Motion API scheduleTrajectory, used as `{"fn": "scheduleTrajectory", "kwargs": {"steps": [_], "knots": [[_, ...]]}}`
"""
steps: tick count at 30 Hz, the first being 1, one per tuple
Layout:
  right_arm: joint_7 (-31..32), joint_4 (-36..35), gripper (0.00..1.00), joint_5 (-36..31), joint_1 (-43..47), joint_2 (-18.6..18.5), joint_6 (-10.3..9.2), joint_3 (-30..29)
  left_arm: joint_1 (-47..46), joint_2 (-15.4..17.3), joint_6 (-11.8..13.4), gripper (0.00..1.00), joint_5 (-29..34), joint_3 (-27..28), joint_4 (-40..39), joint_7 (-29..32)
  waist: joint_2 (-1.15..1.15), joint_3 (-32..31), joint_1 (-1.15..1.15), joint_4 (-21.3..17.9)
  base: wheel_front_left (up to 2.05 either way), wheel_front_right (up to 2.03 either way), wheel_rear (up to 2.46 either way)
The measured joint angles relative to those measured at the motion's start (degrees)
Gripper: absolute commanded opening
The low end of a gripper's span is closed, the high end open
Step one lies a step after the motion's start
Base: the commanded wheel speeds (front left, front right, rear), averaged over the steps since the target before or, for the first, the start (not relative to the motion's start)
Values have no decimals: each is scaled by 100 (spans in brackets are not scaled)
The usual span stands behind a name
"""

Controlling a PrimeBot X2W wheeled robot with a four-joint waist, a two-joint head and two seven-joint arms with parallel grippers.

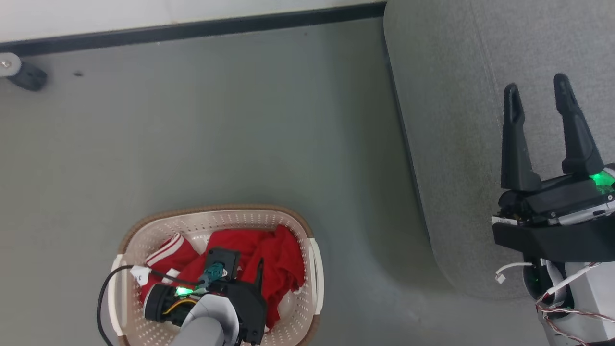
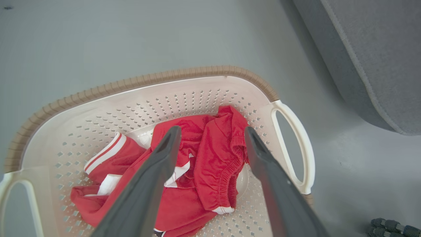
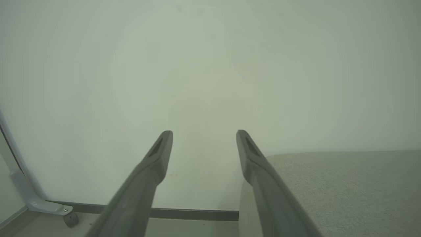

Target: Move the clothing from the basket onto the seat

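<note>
The basket (image 1: 216, 210) stands on the grey floor at the lower left, cream with a brown rim and white handles. Red clothing (image 1: 283, 259) lies crumpled in it, with a white-striped cuff (image 2: 105, 153) toward the left. My left gripper (image 2: 211, 130) hangs open just above the pile, its dark fingers (image 2: 158, 171) straddling a red fold with an elastic hem, gripping nothing. The seat (image 1: 456, 120), a large grey cushion with a rounded corner, fills the right side. My right gripper (image 1: 536, 85) stands open over the seat, with nothing between its fingers.
A dark baseboard (image 1: 192, 29) runs along the pale wall at the back. A caster wheel (image 1: 26, 74) on a white frame leg sits at the far left. Bare grey floor lies between the basket (image 2: 210, 70) and the seat (image 2: 378, 49).
</note>
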Motion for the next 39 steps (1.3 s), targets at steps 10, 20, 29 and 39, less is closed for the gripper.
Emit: {"fn": "scheduleTrajectory", "kwargs": {"steps": [10, 20, 29, 39], "knots": [[0, -564, 100, 34, -437, 45, -9, -96, -809, 2, 7, 100, 319, -189, 748, 387, 0, 951, 0, -269, 0, 0, 0], [0, -880, 100, 54, -673, 92, -59, -176, -1246, 3, 31, 100, 411, -190, 1222, 470, 0, 1718, 0, -453, 0, 0, 0], [0, -1189, 100, 49, -906, 114, -116, -242, -1393, 9, 44, 100, 389, -160, 1594, 524, 0, 2183, 0, -558, 0, 0, 0], [9, -1465, 100, 31, -1004, 96, -167, -282, -1669, 12, -54, 100, 363, -162, 1783, 567, -1, 2531, 0, -541, 0, 0, 0]]}}
